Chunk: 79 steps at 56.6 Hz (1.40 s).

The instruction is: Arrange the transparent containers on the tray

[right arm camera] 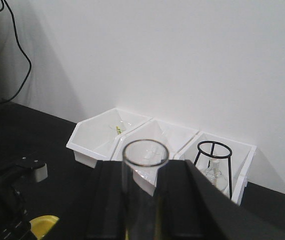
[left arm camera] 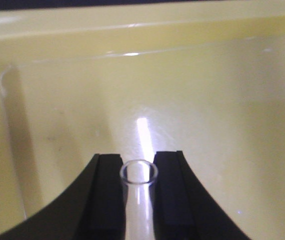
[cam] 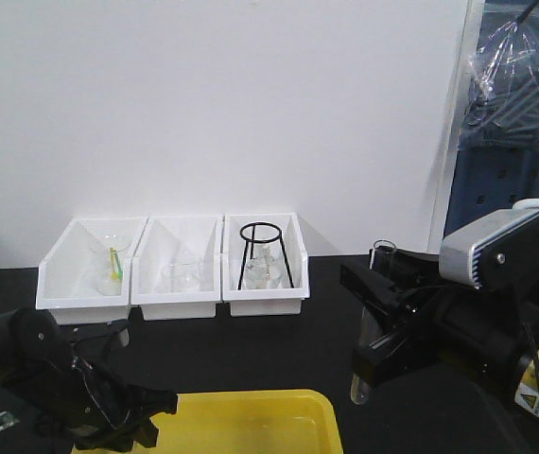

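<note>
Left wrist-mounted: clamping the left tube (left arm camera: 138, 212) in the left pincer (left arm camera: 138, 159), open rim to the lens, low over the tray (left arm camera: 132, 75). Cannot tell whether touching the floor. Held low and flat, likely for a gentle lay-down with no rolling.

Exterior front-facing: gripping the right tube (cam: 362, 364) in the right pincer (cam: 380, 301), near upright, rounded end down, just right of the tray and above the tabletop (cam: 279, 350), not yet over the tray. Kept high, probably to stay clear of the left arm.

Behind the tray, at the wall: three white bins (cam: 177, 284) with glassware and a black tripod (cam: 265, 253). Well apart, so nothing blocking there. Worth watching: the tray's rim, and the left arm over the tray.
</note>
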{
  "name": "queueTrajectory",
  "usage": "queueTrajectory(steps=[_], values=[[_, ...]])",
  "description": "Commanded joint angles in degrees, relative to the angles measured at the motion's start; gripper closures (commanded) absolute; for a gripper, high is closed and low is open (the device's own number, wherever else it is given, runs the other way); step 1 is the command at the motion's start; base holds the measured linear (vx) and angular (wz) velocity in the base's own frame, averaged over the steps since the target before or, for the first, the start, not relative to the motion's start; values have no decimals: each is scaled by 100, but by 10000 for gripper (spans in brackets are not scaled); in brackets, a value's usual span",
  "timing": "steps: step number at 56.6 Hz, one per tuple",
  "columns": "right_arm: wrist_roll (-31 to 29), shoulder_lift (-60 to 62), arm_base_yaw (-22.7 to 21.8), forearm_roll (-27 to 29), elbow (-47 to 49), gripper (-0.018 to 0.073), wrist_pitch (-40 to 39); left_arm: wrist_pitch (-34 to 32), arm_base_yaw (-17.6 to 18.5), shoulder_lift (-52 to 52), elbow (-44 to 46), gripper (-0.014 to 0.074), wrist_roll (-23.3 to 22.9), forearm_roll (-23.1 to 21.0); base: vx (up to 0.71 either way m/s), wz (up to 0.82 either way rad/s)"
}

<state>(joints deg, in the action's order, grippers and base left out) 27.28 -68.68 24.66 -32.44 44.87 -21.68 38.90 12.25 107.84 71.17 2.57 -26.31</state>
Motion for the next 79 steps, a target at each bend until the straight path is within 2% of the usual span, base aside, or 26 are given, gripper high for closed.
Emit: queueTrajectory(steps=[1, 10, 25, 34, 44, 50, 63, 72, 79], values=[[-30, 136, -6, 77, 170, 571, -374, -250, 29, -114, 182, 582, -153, -169, 0, 0], [-30, 136, -6, 77, 170, 571, -380, -338, 29, 74, 182, 510, -148, -153, 0, 0], [-30, 136, -6, 77, 170, 571, -380, -368, 29, 162, 177, 238, -148, -58, 0, 0], [-30, 136, -6, 77, 170, 571, -375, -382, 29, 162, 177, 132, -148, 50, 0, 0], [-19, 136, -6, 77, 170, 571, -287, -370, 29, 76, 177, 111, -132, 79, 0, 0], [215, 114, -6, 83, 170, 571, 42, -370, 29, -131, 183, 111, -52, 91, 0, 0], [1242, -490, -6, 76, 170, 571, 884, -397, 29, -1158, 183, 111, 616, 79, 0, 0], [1912, -1190, -1, -1, 170, 571, 646, -488, 29, -2032, 183, 111, 807, 79, 0, 0], [2699, -1722, -1, -555, 170, 571, 102, -652, 29, -2618, 183, 111, 824, 86, 0, 0]])
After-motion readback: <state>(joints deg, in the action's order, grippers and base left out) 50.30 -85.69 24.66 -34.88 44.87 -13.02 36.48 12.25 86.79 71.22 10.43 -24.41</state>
